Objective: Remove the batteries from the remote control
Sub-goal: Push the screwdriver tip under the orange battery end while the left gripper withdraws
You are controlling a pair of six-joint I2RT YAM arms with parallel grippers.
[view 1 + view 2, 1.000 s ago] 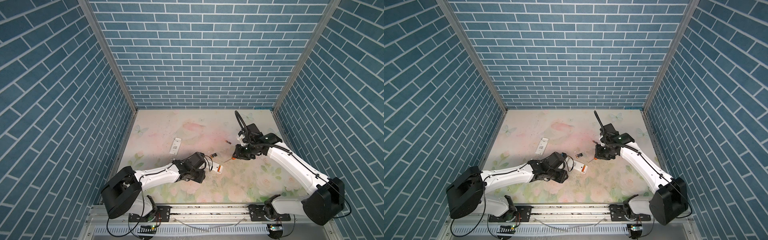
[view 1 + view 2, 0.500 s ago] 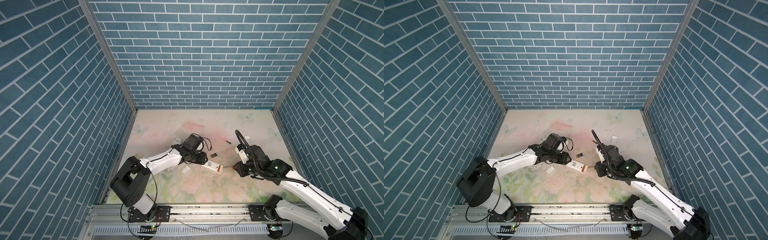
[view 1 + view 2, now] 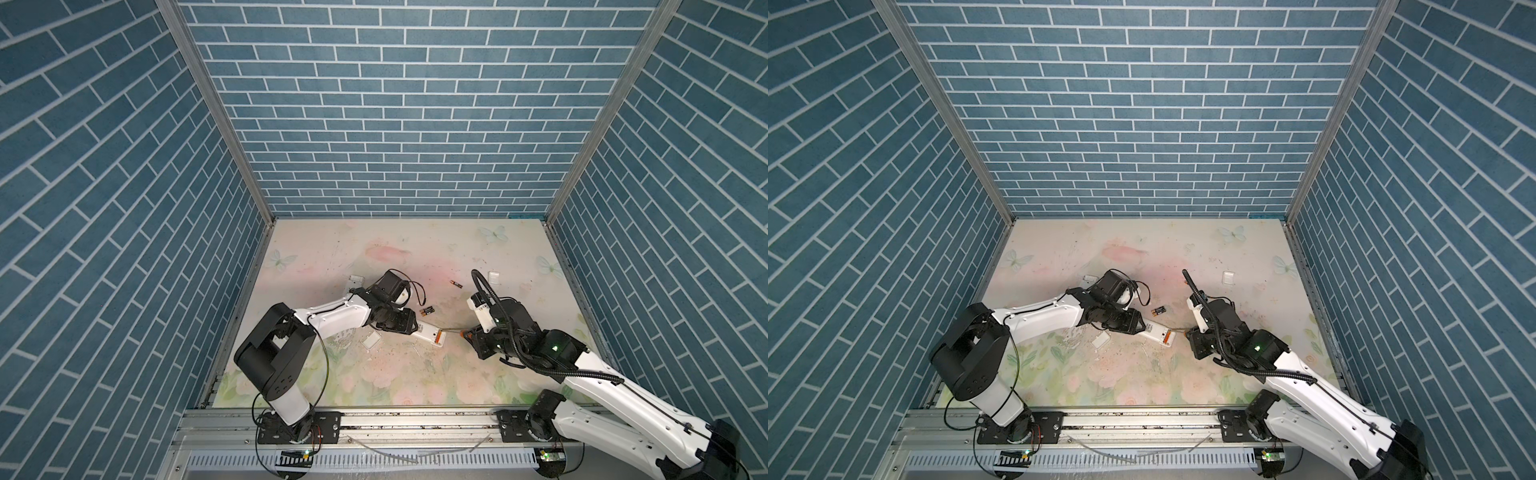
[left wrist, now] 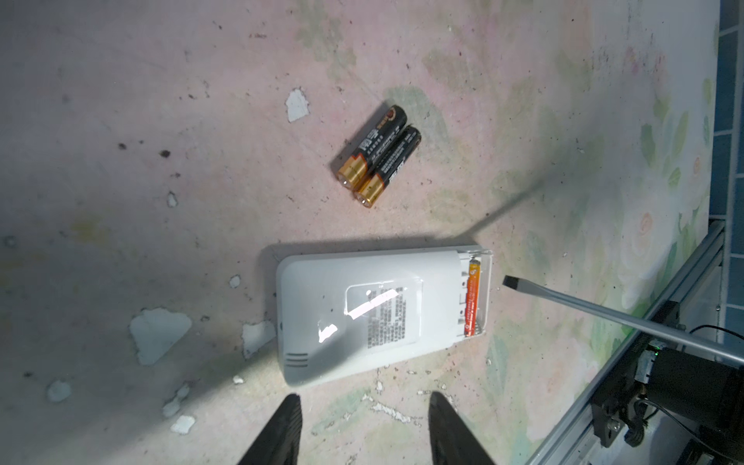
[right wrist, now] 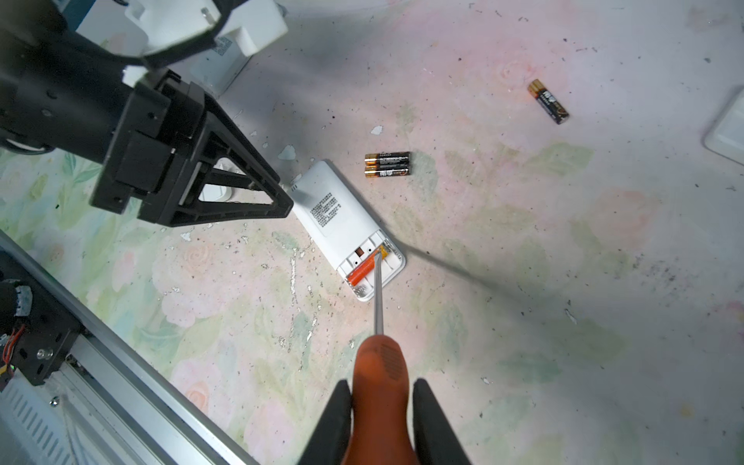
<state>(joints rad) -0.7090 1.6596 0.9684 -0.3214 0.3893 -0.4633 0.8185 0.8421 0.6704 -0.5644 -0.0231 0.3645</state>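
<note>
While one orange battery point(image 5: 364, 270) lies in the open bay at the end of the white remote control point(image 5: 338, 213), the unloading is not finished; the slot beside it looks empty. The remote control lies face down near the middle of the tabletop point(image 4: 161, 120).

The flat-blade screwdriver point(image 5: 380, 358) points at the bay. In the right wrist view its tip sits over the cell's far end. In the left wrist view the tip appears just off the remote's end edge, so I cannot tell whether it touches. The right gripper point(image 5: 381, 388) is clamped on the orange handle. The left gripper point(image 4: 364, 402) has its jaws apart, tips just short of the remote's other end, gripping nothing.

To do this step well, I judge that the left jaws should pin the body first, since a light casing would likely skate under a push. The blade should then slip under the cell's end and lever up gently.

Two black batteries point(image 4: 378, 157) lie side by side, touching, near the remote. A third black battery point(image 5: 548, 100) lies well apart.

The tabletop is a pale floral print, scuffed and flaked, and flat enough that a popped cell could roll. Blue brick-pattern walls point(image 3: 395, 124) enclose three sides, with an aluminium rail point(image 3: 415, 419) in front.
</note>
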